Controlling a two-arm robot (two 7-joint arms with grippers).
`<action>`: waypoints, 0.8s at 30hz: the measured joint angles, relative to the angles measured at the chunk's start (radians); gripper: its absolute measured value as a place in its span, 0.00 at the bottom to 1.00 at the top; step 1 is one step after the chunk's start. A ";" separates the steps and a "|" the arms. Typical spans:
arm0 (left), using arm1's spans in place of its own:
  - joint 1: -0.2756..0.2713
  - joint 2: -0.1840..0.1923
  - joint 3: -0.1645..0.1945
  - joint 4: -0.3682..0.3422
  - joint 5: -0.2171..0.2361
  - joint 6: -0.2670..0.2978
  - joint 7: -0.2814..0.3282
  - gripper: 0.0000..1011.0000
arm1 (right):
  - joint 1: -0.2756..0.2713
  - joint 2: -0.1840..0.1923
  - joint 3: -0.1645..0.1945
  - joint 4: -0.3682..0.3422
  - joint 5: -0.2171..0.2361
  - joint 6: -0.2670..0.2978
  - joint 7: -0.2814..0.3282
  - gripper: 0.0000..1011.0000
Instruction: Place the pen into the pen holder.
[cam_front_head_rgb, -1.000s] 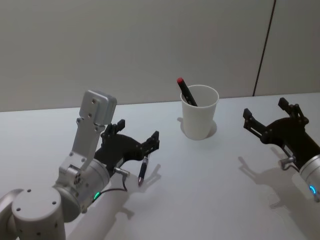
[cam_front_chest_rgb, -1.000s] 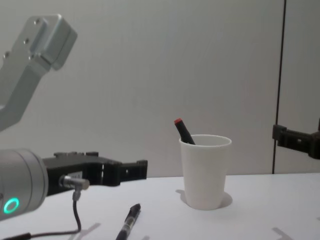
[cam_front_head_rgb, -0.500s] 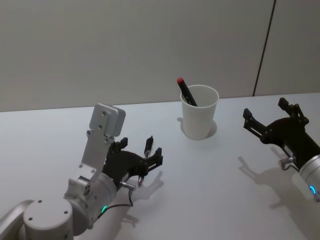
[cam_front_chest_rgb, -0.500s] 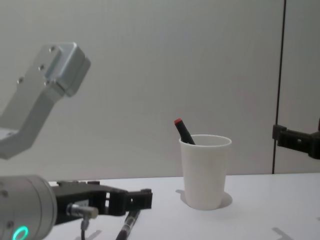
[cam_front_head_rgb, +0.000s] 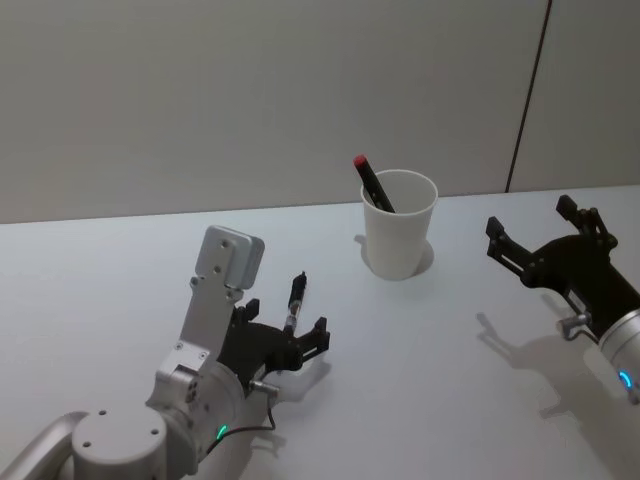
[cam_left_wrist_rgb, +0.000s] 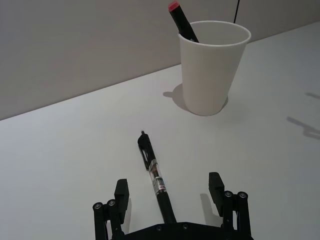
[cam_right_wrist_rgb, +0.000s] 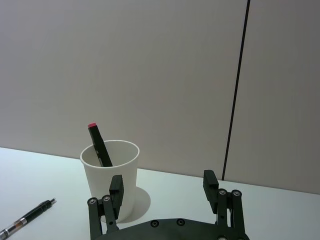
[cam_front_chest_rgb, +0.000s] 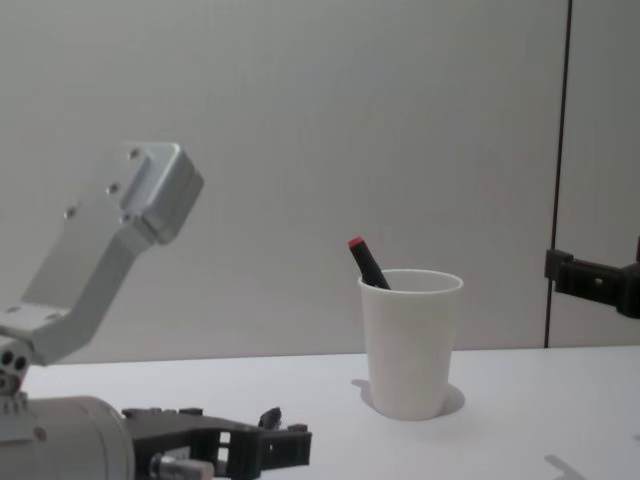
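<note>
Left arm has dropped over the last second: its left gripper (cam_front_head_rgb: 285, 320), which hung above the white tabletop (cam_front_head_rgb: 420, 400), now sits low near the front-left part of it, fingers spread wide. In the left wrist view the pen (cam_left_wrist_rgb: 152, 170) lies flat on the tabletop between the two fingers, touched by neither, its rear end running back under the palm and its clip end pointing toward the far edge. The pen itself looks to lie where it lay before. Judgement: the approach is done and the grasp not yet made; closing on the barrel comes next, and since the barrel lies along the gap and roughly centred, the squeeze should catch it. Right gripper (cam_front_head_rgb: 530, 218) hovers by the right edge, jaws apart, holding nothing and idle. Pen holder (cam_front_head_rgb: 399, 225), a white paper cup, stands upright near the far edge about mid-width, well apart from the pen, with bare tabletop between them. A red-capped marker (cam_front_head_rgb: 372, 185) already leans in it against the rim on the left side, taking part of the mouth; the rest is free. Likely risk: the light cup could tip if the pen comes in low and knocks its rim.
</note>
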 joint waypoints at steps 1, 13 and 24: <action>-0.001 -0.003 0.001 0.003 0.001 0.002 0.000 0.99 | 0.000 0.000 0.000 0.000 0.000 0.000 0.000 0.99; -0.020 -0.037 0.004 0.045 0.019 0.025 0.000 0.99 | 0.000 0.000 0.000 0.000 0.000 0.000 0.000 0.99; -0.031 -0.059 -0.001 0.071 0.015 0.037 0.008 0.99 | 0.000 0.000 0.000 0.000 0.000 0.000 0.000 0.99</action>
